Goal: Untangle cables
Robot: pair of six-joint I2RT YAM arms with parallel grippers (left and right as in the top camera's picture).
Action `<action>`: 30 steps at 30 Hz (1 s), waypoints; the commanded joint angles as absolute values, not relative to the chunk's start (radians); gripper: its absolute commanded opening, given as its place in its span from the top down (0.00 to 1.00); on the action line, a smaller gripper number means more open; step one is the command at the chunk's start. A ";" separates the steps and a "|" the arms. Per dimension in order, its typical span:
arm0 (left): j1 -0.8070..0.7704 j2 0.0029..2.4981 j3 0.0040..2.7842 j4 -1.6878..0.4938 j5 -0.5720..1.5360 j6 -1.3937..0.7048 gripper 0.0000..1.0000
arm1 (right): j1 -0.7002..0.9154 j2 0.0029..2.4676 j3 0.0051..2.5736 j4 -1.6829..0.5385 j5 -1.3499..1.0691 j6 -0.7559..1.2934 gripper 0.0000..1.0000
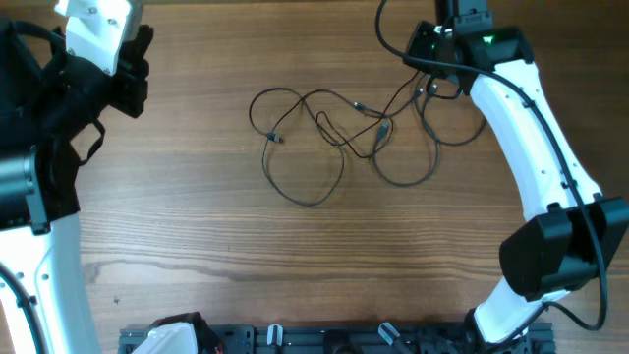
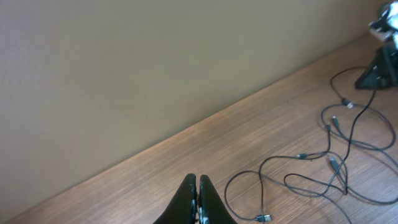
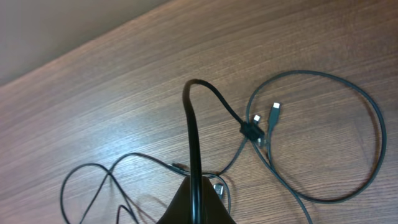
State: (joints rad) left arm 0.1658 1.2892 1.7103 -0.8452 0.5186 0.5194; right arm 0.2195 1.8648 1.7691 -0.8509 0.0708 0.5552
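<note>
- The cables [image 1: 379,126] lie in loose loops on the worktop [image 1: 197,256], from its middle toward the right arm. Several strands cross each other.
- The right hand [image 3: 196,194] is closed on one strand [image 3: 193,130]. This strand rises from the fingers in an arch and comes down beside small plugs [image 3: 273,113] on the wood.
- The left hand [image 2: 198,186] is at the left side, well apart from the cables. Its fingers are pressed together and hold nothing.
</note>
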 commanded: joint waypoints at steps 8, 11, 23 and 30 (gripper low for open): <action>0.169 1.356 1.719 -0.857 0.622 0.477 0.93 | 0.223 1.881 1.762 -0.834 0.042 0.519 0.95; 0.168 1.378 1.719 -0.857 0.669 0.477 0.94 | 0.223 1.882 1.762 -0.818 -0.011 0.470 0.96; 0.167 1.455 1.719 -0.855 0.745 0.478 0.93 | 0.224 1.882 1.762 -0.814 -0.144 0.361 0.14; 0.167 1.468 1.719 -0.853 0.752 0.478 0.94 | 0.282 1.884 1.762 -0.874 -0.259 0.231 0.12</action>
